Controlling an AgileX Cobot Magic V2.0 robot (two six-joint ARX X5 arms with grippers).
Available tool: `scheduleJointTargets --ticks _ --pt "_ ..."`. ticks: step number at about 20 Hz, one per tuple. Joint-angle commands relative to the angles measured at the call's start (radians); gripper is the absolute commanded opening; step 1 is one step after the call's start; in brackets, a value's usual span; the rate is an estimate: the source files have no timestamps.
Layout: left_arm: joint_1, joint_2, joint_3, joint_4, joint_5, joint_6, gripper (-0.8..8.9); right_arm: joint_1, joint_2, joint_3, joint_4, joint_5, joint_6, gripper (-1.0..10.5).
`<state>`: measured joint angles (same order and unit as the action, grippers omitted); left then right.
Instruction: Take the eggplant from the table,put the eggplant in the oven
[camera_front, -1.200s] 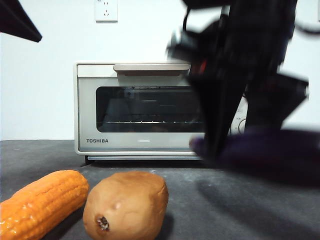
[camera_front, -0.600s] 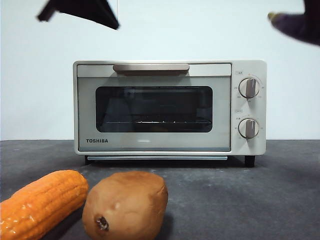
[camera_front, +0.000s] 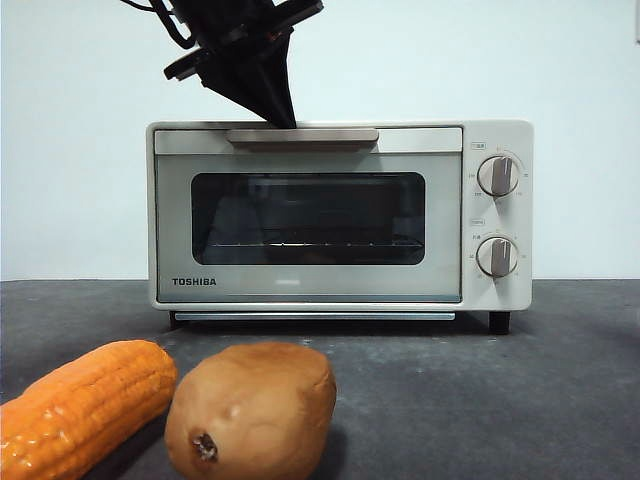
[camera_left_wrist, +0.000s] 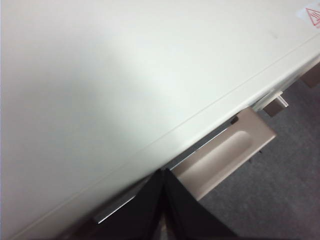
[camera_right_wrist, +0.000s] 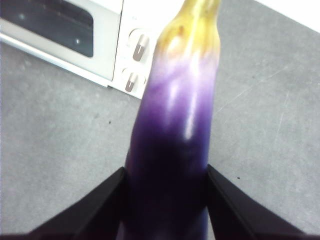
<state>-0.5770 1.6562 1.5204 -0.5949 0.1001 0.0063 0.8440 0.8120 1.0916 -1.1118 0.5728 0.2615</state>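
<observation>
The eggplant (camera_right_wrist: 176, 112), glossy dark purple fading to a yellowish stem end, is held above the table (camera_right_wrist: 50, 130) by my right gripper (camera_right_wrist: 166, 176), whose jaws press on both its sides. The front view shows neither of them. The cream oven (camera_front: 310, 288) stands at the back with its door closed; the right wrist view looks down on the oven (camera_right_wrist: 107, 42) from high up. My left gripper (camera_front: 282, 117) hangs shut, its tip just above the beige door handle (camera_front: 302, 135). From the left wrist, the left gripper (camera_left_wrist: 164, 176) is over the oven top's front edge, by the handle (camera_left_wrist: 225, 155).
An orange corn cob (camera_front: 80, 405) and a brown potato (camera_front: 250, 410) lie on the table (camera_front: 480, 400) at the front left. Two round knobs (camera_front: 497, 215) sit on the oven's right side. A white wall stands behind.
The right arm lifted the eggplant up and out of the front view at the upper right. The left gripper came across from the top left to the oven's handle.
</observation>
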Motion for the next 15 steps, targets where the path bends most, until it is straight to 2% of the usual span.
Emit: scheduleJointTargets --ticks 1,9,15 --pt "-0.014 0.039 0.02 -0.033 -0.007 0.031 0.04 0.01 -0.008 0.021 0.007 0.006 0.0 1.3" --pt "-0.104 0.037 0.024 -0.242 -0.003 0.032 0.04 0.01 -0.009 0.021 0.016 0.002 0.0 1.3" --pt "-0.181 0.034 0.026 -0.397 -0.003 0.035 0.04 0.01 -0.01 0.021 0.027 -0.147 -0.061 1.3"
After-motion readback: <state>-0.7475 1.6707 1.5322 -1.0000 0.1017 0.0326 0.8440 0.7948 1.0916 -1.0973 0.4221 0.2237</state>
